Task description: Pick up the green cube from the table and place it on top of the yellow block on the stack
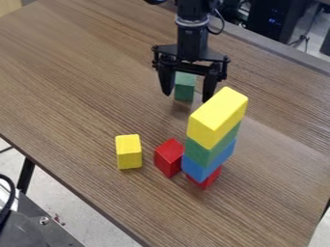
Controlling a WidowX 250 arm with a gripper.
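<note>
1. Gripper: the black gripper [187, 97] hangs from the upper middle of the view, pointing down, its two fingers well apart.
2. Nearest item: a lone green block [185, 86] is seen in the gap between the fingers. Whether it lies between them or behind them cannot be told.
3. Stack: near the gripper, toward the viewer, stands a four-piece tower. From the bottom: red base block [206, 178], blue block [207, 162], upper green block [211, 145] and, on top, a long yellow block [218, 118].
4. Loose pieces: a separate red block [169, 157] rests just beside the tower; a small yellow block [129, 152] stands farther left.
5. Surface: the table [71, 96] has a brown top with streaked wood grain and a dark edge. A grey strip [277, 48] runs along its far side; a black leg [26, 175] shows at left.
6. Room: pale floor [100, 226] below; dark equipment [261, 21] with small blue lights, upper right; a grey metal surface [38, 231] and black cable [9, 195], lower left.
</note>
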